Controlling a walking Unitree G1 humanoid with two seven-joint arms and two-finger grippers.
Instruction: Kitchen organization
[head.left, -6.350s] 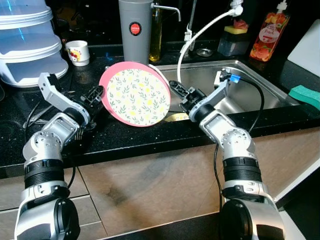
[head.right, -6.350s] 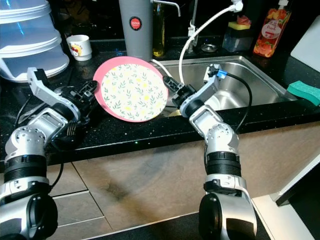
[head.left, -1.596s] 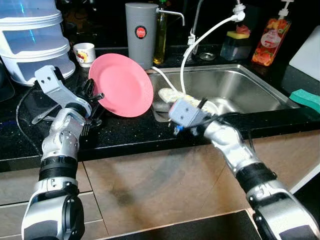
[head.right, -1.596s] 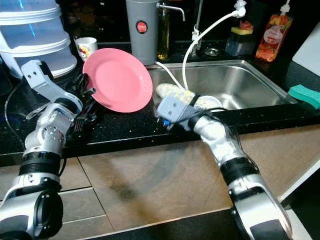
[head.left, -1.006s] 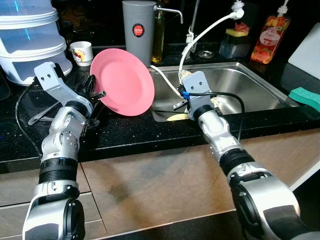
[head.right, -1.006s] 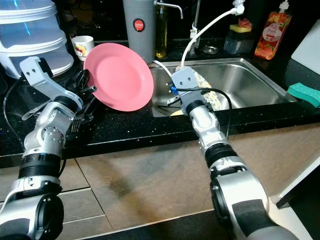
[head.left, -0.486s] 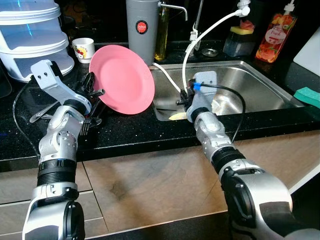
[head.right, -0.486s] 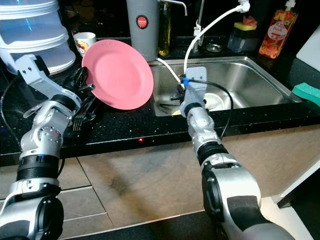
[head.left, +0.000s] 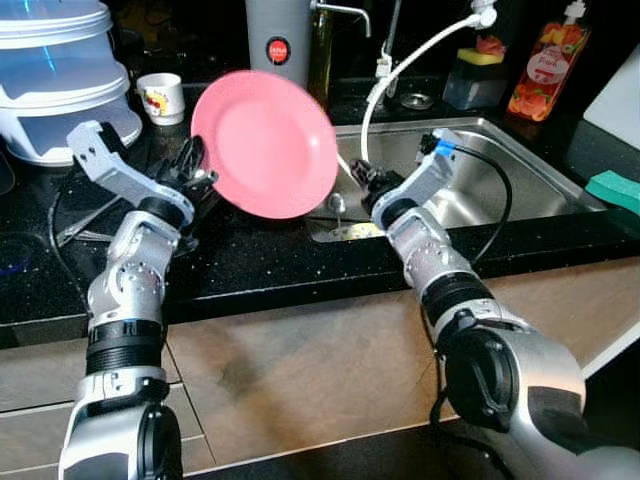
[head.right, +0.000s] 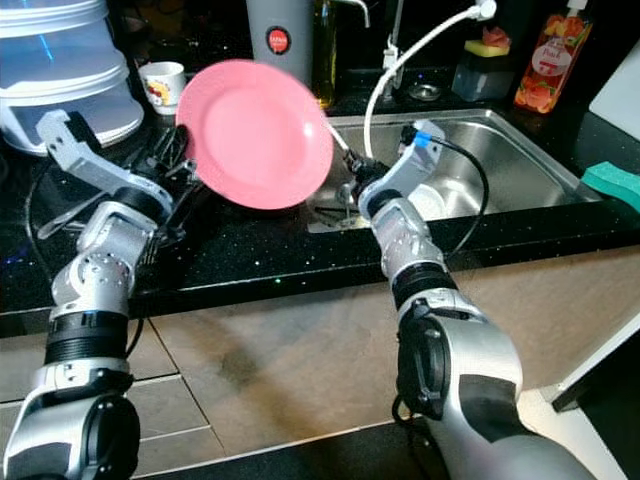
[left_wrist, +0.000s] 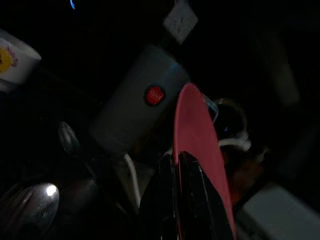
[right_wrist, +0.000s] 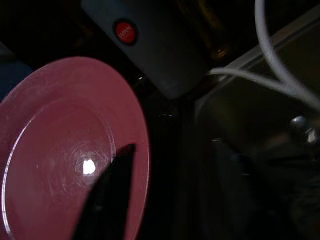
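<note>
Surface: black speckled countertop (head.left: 250, 265) with a steel sink (head.left: 520, 185) set into its right half, wooden cabinet fronts below the front edge.
Left gripper (head.left: 198, 172): fingers clamped on the left rim of the pink plate (head.left: 265, 145), seen edge-on between them in the left wrist view.
Right gripper (head.left: 358, 178): at the sink's left edge, just beside the plate's right rim; whether its fingers are apart or together cannot be told.
Plate look: round, plain matte pink face toward the camera, raised rim, fine scratches and a light glint in the right wrist view.
Plate place: held upright and tilted above the countertop, left of the sink.
Writing: grey canister (head.left: 277, 40) behind the plate carries a red round badge, its text too small to read; orange bottle (head.left: 545, 65) at the back right corner has an illegible fruit label.
Others: white mug (head.left: 160, 98) and stacked clear containers (head.left: 55, 75) at the back left; green sponge (head.left: 612, 188) at the right edge.
</note>
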